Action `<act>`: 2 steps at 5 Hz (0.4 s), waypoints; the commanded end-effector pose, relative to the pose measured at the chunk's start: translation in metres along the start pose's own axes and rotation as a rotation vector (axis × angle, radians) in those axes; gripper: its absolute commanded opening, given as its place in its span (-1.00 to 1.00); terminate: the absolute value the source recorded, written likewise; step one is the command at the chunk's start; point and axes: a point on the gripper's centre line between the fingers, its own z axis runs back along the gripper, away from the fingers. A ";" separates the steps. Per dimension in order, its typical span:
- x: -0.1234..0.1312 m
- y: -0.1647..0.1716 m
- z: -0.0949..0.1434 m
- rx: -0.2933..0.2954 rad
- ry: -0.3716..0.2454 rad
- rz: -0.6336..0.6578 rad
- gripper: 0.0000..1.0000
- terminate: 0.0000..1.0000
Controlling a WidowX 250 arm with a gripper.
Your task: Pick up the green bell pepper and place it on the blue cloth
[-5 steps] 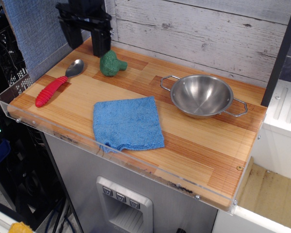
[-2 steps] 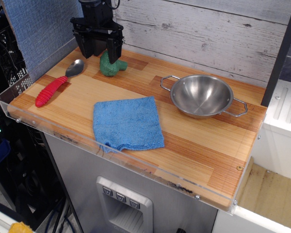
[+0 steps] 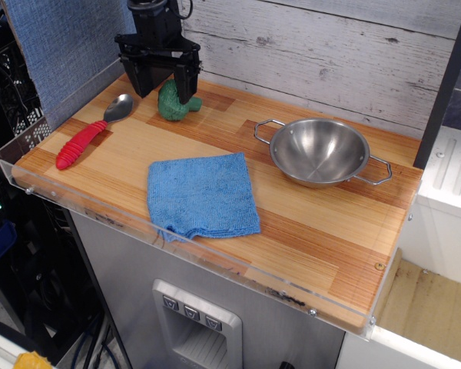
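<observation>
The green bell pepper (image 3: 174, 105) is a small lumpy green toy at the back left of the wooden counter. My black gripper (image 3: 167, 80) hangs open right over it; its two fingers stand apart on either side of the pepper's top and hide that part. The blue cloth (image 3: 201, 195) lies flat near the counter's front edge, in front of and a little right of the pepper.
A red-handled spoon (image 3: 91, 133) lies left of the pepper. A steel bowl (image 3: 320, 151) with wire handles stands at the right. A blue-grey fabric panel (image 3: 58, 46) stands at the back left, a plank wall (image 3: 330, 54) behind. A clear rim (image 3: 177, 247) edges the counter's front.
My gripper has moved right and slightly forward, from behind and left of the pepper to directly above it. It stays open. The pepper has not moved.
</observation>
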 end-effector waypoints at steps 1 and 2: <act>0.008 -0.005 0.002 0.018 -0.020 0.009 1.00 -1.00; 0.009 -0.004 -0.003 0.027 -0.008 0.019 1.00 -1.00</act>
